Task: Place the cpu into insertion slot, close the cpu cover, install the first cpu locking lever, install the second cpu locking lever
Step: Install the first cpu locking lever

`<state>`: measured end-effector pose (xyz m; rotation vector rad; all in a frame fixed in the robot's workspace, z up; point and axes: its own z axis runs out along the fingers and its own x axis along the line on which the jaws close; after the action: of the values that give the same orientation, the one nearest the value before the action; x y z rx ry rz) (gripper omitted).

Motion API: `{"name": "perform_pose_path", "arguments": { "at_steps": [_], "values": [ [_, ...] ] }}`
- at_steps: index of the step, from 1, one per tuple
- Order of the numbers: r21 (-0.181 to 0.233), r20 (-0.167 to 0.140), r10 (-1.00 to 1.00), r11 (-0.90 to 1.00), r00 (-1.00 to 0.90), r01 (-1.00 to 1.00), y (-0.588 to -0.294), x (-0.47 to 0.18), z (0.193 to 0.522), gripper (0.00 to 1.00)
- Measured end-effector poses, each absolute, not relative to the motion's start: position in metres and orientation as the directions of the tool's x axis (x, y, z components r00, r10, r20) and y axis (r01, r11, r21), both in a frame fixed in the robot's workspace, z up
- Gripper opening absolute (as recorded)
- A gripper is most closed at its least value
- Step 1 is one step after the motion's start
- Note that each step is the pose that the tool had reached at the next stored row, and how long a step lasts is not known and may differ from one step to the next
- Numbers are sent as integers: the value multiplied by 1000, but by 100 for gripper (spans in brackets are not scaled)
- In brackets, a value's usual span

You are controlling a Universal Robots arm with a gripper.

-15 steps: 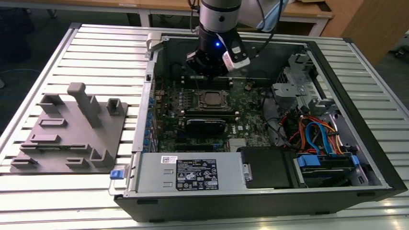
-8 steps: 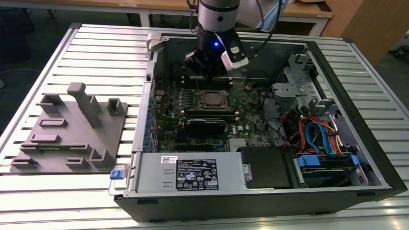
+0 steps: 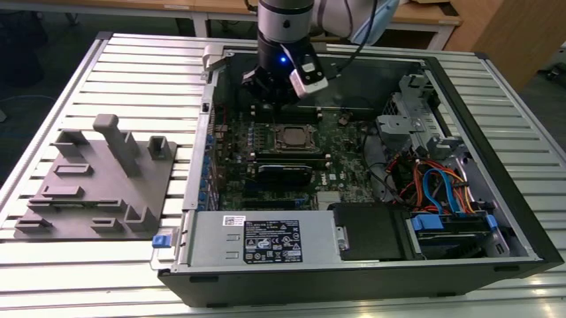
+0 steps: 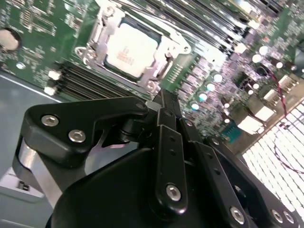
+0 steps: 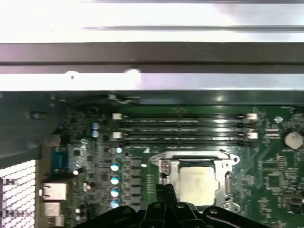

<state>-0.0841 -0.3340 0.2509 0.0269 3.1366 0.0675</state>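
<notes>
Table: white slatted metal table, bearing an open black computer case.
Power supply: silvery metal box with a printed label, at the case's nearest edge, at 6 o'clock from the chip in the exterior view.
Holder: grey moulded plastic holder block, on the table at 9 o'clock from the case, just beside it.
Board: green circuit board, flat on the case floor.
Chip: small flat square silver-grey cpu, seated in the insertion slot, a square socket ringed by silvery metal.
Cover: thin silvery windowed cpu cover, lying flat over the chip, its window framing the metal top.
Claw: black two-fingered claw, closed on nothing, hovering at 12 o'clock from the chip, near but apart, above the long narrow black memory slots.
Arm: silver-grey robot arm, rising at 12 o'clock.
</notes>
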Motion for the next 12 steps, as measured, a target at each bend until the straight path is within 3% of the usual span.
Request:
{"name": "perform_pose_path", "arguments": {
  "at_steps": [12],
  "values": [
    [43,-4,17,999,-1000,17,-330,-104,251,10]
  ]
}}
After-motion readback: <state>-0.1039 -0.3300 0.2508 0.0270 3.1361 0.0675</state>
